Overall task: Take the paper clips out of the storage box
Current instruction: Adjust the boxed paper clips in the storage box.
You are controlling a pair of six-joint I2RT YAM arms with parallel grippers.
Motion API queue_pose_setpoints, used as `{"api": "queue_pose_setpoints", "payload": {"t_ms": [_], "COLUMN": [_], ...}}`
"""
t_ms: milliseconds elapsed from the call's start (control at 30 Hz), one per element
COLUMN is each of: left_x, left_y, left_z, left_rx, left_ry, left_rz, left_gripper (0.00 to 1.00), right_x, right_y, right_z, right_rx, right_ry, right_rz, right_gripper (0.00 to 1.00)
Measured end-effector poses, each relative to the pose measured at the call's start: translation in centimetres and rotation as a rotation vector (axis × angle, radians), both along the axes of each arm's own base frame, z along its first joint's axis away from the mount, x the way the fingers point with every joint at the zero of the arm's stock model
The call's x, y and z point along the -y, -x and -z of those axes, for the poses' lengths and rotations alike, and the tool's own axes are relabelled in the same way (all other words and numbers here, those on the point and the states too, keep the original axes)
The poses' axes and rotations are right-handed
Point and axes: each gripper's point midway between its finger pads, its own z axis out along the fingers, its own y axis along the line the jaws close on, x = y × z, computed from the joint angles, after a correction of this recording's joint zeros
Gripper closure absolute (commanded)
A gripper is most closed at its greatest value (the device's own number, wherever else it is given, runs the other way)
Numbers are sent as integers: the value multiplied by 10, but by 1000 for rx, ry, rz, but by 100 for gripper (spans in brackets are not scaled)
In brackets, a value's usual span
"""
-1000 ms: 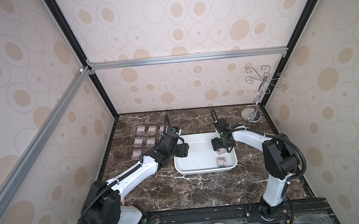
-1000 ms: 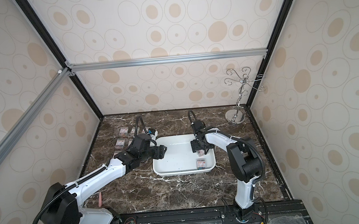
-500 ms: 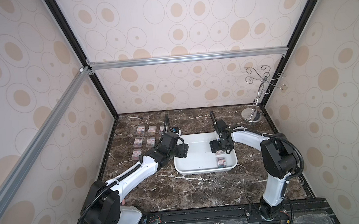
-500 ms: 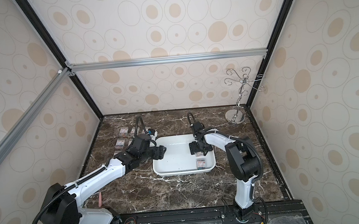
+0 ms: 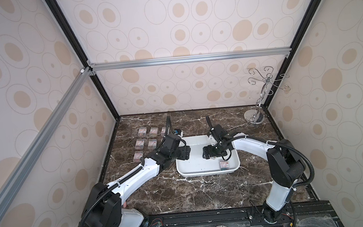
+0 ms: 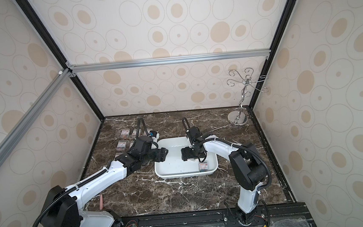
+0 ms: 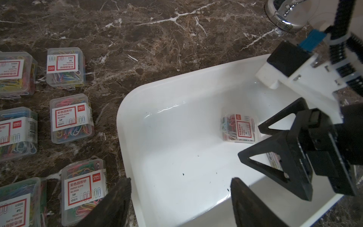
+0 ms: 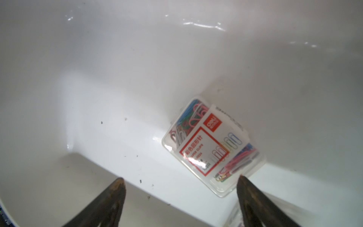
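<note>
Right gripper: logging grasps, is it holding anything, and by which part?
Nothing held: the right gripper hangs open above the storage box, paper clips lying ungripped nearby.

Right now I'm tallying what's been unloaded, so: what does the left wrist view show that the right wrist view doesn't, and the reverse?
Only the left wrist view shows six paper clip boxes set out on the marble table, the open right gripper over the storage box, and a chrome stand at the edge. Only the right wrist view shows a clip box close up, label upward, beside the storage box's wall. Both share the white storage box interior with a clip box lying in it.
</note>
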Motion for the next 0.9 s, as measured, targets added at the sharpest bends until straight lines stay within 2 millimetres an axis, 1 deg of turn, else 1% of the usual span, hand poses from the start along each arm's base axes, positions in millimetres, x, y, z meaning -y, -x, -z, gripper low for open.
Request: {"api": "queue_pose_setpoints", "payload": {"t_ms": [167,267,367,567,600,733,900], "left_x": [0,-1,0,2,2,5,14], "left_y": [1,1,2,4,4,6,7], "left_z": [0,-2,-3,-3,-3,-2,5], "left_rx": [-2,2,2,-3,-4,-11,-32], "left_ry": [-1,2,5,8,9,18,26], "left_rz": [0,1,4,12,14,28,48], "left_gripper": [21,21,21,21,21,22,22], "right_x": [-16,-18,-13,-1,2,17,27], "right_y": [8,9,6,-10,-12,-22,-33], "right_z": [-3,-4,-4,-11,-10,-10,-9], "right_rx": [-13,-11,5,51,51,48,39], "right_ry": [-47,-53,-21,20,25,26,-17], "right_rz": [-37,-45,-44,-23,-14,32,75], "right_gripper": [11,11,11,13,14,27,31]}}
